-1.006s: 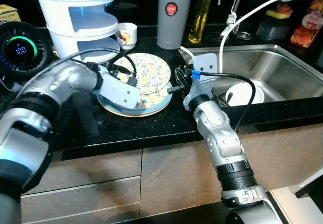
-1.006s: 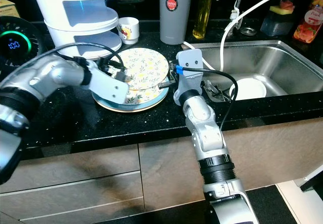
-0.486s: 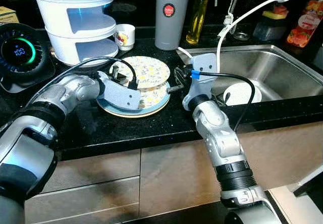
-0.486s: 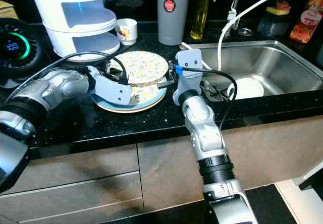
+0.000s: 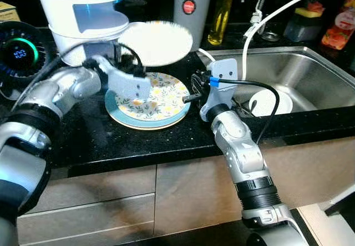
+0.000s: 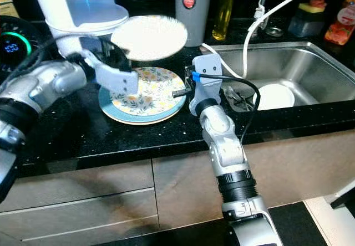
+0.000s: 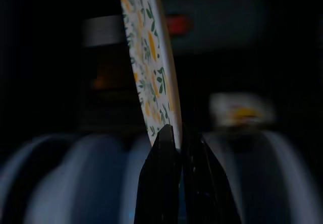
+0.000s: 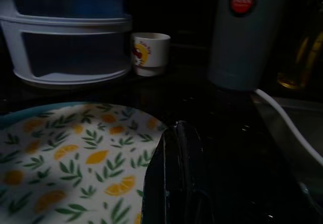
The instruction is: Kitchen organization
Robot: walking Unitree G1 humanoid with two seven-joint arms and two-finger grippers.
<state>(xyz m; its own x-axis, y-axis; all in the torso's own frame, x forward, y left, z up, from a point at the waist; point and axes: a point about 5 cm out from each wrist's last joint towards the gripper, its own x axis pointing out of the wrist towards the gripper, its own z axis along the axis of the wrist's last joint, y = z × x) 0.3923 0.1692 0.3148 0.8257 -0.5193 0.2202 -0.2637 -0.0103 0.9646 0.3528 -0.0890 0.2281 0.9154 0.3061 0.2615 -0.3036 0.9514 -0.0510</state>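
Plates are what matter on the black counter [image 5: 111,143]: a lemon-patterned stack [image 5: 148,101] sits near the front edge, between the white tiered container [image 5: 83,13] at the back left and the steel sink [image 5: 299,74] on the right. One lifted plate [image 5: 155,42] hangs above the stack, its patterned face up, washed out by glare and slightly blurred, apart from the plates below. The left gripper [image 7: 174,133] holds it by the rim; in the left wrist view the two black fingers [image 7: 160,173] are pinched narrow on the edge of the patterned plate, which stands edge-on between them. The right gripper [image 8: 176,133] rests at the right edge of the stack, just over the top plate's rim, its fingers close together with nothing seen between them. A grey thermos [image 5: 191,10] with a red badge stands at the back of the counter, an oil bottle [image 5: 220,13] just beside it. A white bowl [image 5: 269,102] lies in the sink. A small printed cup [image 8: 150,53] sits between the container and the thermos.
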